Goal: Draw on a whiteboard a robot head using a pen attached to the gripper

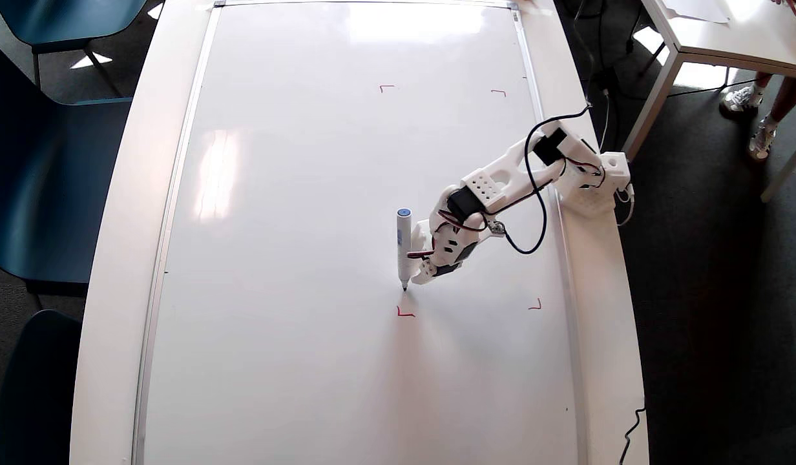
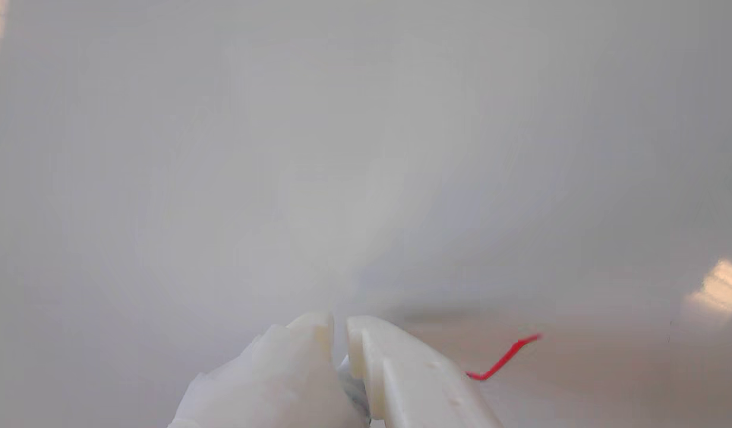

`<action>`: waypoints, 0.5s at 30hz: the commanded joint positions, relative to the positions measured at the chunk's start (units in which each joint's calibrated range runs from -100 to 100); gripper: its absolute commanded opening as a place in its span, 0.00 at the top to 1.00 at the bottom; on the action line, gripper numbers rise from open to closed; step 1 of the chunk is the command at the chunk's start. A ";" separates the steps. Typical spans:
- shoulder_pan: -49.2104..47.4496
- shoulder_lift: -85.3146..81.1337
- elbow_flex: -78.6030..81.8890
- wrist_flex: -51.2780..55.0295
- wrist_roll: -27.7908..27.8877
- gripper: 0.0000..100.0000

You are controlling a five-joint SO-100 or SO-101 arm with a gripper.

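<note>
Whiteboard [image 1: 294, 258]: glossy white, silver-framed, flat on a white table [image 1: 114, 258], its drawing surface blank apart from four red corner marks; no robot head drawn yet
Pen [image 1: 404, 248]: white marker, blue cap; seen only in the overhead view. Long axis runs up-down in that view, cap toward the top edge, dark tip down, just above the lower-left red mark [image 1: 405, 314]
Gripper [image 1: 418, 258]: white claw holding the pen's barrel. Wrist view shows its fingers [image 2: 401, 368] nearly together with a narrow gap and one red mark [image 2: 502, 359] beside them
Surroundings: blue chairs [image 1: 49, 161] left, another table [image 1: 727, 32] upper right
</note>
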 commanded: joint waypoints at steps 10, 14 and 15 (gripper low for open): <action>-0.04 -0.56 -0.87 3.45 0.31 0.99; -0.19 -0.64 -0.87 6.32 -0.01 0.99; -0.19 -1.40 -0.78 7.53 -0.06 0.99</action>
